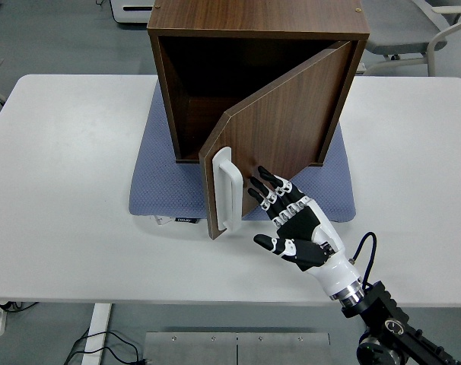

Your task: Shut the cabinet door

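A dark brown wooden cabinet (257, 23) stands on a blue mat at the back middle of the table, its front open and its inside dark. Its door (280, 129), hinged on the right, is swung about halfway in and carries a white handle (227, 190) near its free edge. My right hand (287, 217) comes up from the bottom right with fingers spread flat. The fingertips (259, 181) press against the door's outer face just right of the handle. It grips nothing. The left arm does not show.
The blue mat (158, 190) lies on the white table (63, 190) under the cabinet. Office chairs (421, 26) and a white device (135, 9) stand on the floor behind the table.
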